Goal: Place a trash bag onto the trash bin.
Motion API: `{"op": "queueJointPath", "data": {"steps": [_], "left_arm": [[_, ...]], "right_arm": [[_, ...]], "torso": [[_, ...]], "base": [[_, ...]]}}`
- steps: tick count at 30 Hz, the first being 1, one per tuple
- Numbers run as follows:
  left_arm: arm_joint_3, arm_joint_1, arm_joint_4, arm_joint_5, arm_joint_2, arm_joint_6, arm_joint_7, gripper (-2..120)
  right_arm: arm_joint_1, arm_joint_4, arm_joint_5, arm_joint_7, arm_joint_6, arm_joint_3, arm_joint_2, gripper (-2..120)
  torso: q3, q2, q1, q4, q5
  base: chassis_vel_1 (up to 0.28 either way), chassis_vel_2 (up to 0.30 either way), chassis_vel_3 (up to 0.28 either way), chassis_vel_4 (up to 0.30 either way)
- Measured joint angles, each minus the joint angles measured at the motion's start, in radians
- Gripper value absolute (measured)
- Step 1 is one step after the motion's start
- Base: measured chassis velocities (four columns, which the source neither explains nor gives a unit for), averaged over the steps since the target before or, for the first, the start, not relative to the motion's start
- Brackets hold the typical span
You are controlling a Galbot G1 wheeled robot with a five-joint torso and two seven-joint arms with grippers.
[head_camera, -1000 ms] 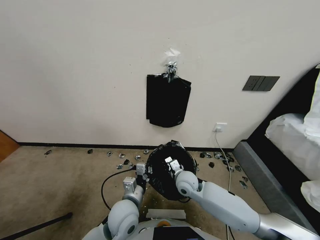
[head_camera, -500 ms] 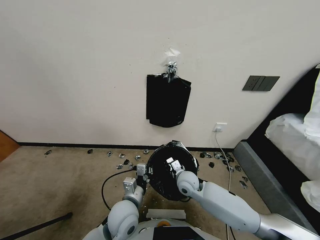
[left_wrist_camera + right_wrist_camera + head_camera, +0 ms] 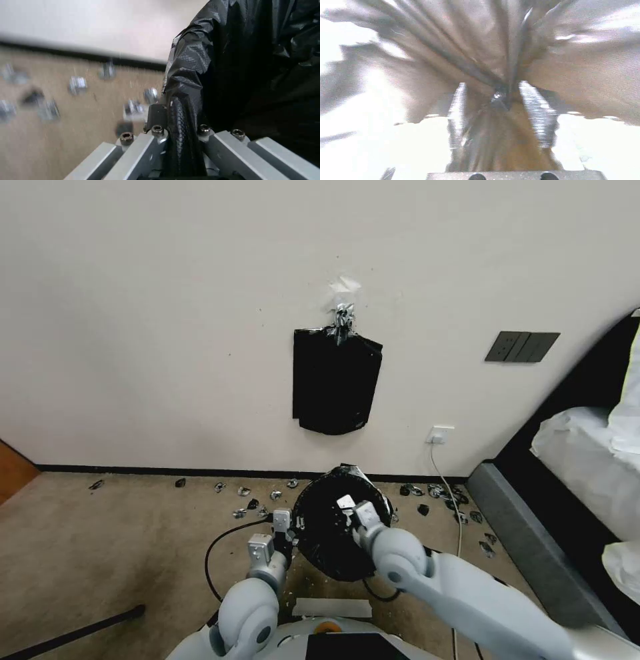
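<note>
Beige carpet (image 3: 120, 540) runs to a pale wall, and at its foot, dead centre of the head view, both arms work over the bag (image 3: 327, 540). From the left wrist the left hand (image 3: 181, 130) is clamped on a fold of the bag's black film, the pleat running straight down between its fingers; in the head view this left hand (image 3: 285, 521) sits at the bag's nine o'clock edge. The right hand (image 3: 352, 507) reaches into the mouth from about four o'clock, and its wrist view shows the right hand (image 3: 501, 100) opening around gathered film that fans away from the tips. Against the pictures of a second and half a second ago, the right hand has slid slightly toward three o'clock while its forearm has swung higher and nearer the camera; the left has hardly moved. The bag's mouth looks rounder and flatter than before, its far lip at twelve o'clock sitting lower. I judge this as the opening being spread and drawn down over the bin, whose wall is hidden under the film, so seating cannot be confirmed. Beyond, small scraps (image 3: 257, 499) litter the carpet from nine to three o'clock, a bundle (image 3: 335, 387) of bags hangs on the wall at twelve, and a bed (image 3: 587, 460) lies at three.
</note>
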Motion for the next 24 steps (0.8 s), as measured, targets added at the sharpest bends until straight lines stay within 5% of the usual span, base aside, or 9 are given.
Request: {"op": "queueJointPath", "data": {"steps": [6, 10, 24], "left_arm": [[0.001, -0.076, 0.092, -0.190, -0.039, 0.024, -0.106, 1], [0.006, -0.106, 0.136, -0.222, -0.055, 0.043, -0.141, 1], [0.012, -0.142, 0.199, -0.297, -0.046, 0.080, -0.191, 1]], "right_arm": [[-0.171, 0.060, -0.057, -0.070, 0.000, 0.154, -0.022, 78], [-0.216, 0.060, -0.089, -0.083, 0.000, 0.183, -0.015, 96], [-0.220, 0.048, -0.090, -0.086, 0.001, 0.196, 0.004, 100]], "torso": [[0.000, 0.000, 0.000, -0.0001, -0.0001], [0.000, 0.000, 0.000, 0.0002, 0.0000], [0.000, 0.000, 0.000, 0.0003, 0.0000]], "base": [[0.000, 0.000, 0.000, 0.000], [0.000, 0.000, 0.000, 0.000], [0.000, 0.000, 0.000, 0.000]]}}
